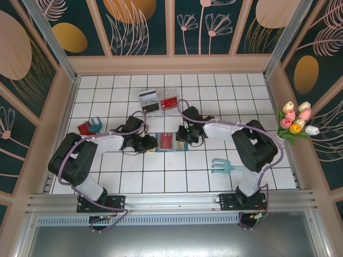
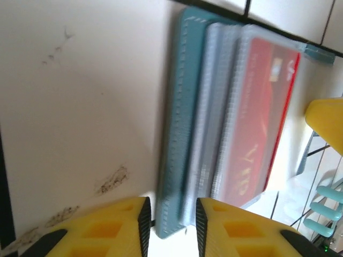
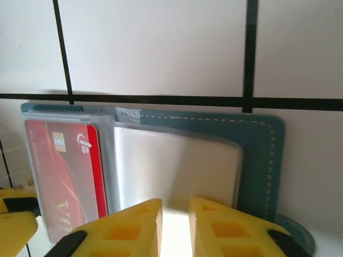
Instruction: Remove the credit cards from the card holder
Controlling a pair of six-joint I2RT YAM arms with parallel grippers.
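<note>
The teal card holder (image 1: 172,149) lies open on the tiled table between my two grippers. A red credit card (image 1: 166,141) sits in its clear sleeve. In the left wrist view the holder (image 2: 179,107) runs away from me, the red card (image 2: 262,118) still under plastic. My left gripper (image 2: 172,214) is opening around the holder's left panel and sleeves at the near end. In the right wrist view the red card (image 3: 64,176) fills the left sleeve. My right gripper (image 3: 176,214) is part open at the near edge of the pale right sleeve of the holder (image 3: 257,160).
A clear tray (image 1: 156,99) at the back holds a white-grey striped card (image 1: 147,96) and a red card (image 1: 170,101). A light teal fork toy (image 1: 222,166) lies front right. Another fork toy on a red piece (image 1: 91,127) lies at the left. Tulips (image 1: 297,122) stand by the right wall.
</note>
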